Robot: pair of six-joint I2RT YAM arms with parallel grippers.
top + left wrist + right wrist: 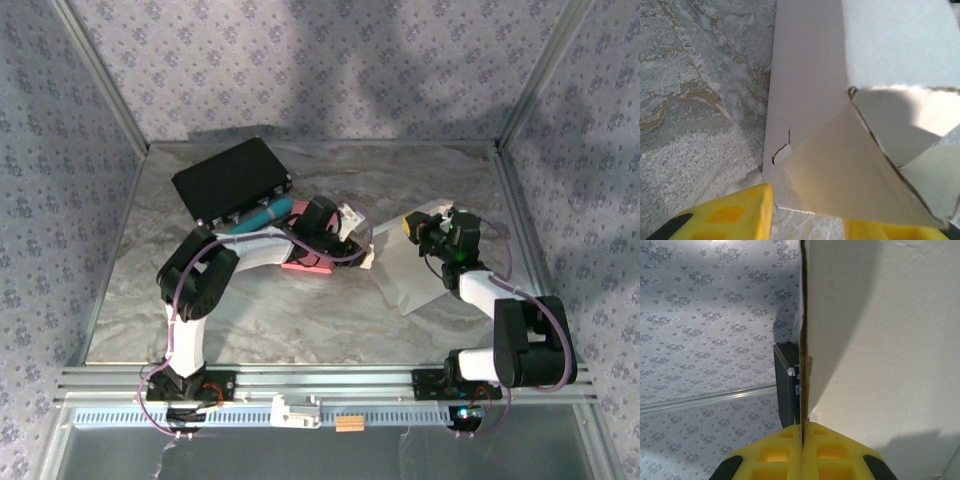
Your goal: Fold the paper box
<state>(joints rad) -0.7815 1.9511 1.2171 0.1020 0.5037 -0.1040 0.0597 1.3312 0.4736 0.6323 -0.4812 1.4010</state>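
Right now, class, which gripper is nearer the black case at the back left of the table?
Left. The left gripper is to the right of the black case, at the left edge of the paper box; the right gripper is farther right, shut on its right side.

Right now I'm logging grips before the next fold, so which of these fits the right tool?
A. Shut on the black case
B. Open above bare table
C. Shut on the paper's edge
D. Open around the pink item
C: in the right wrist view the right tool is closed tight, with the thin edge of the paper pinched between its two halves.
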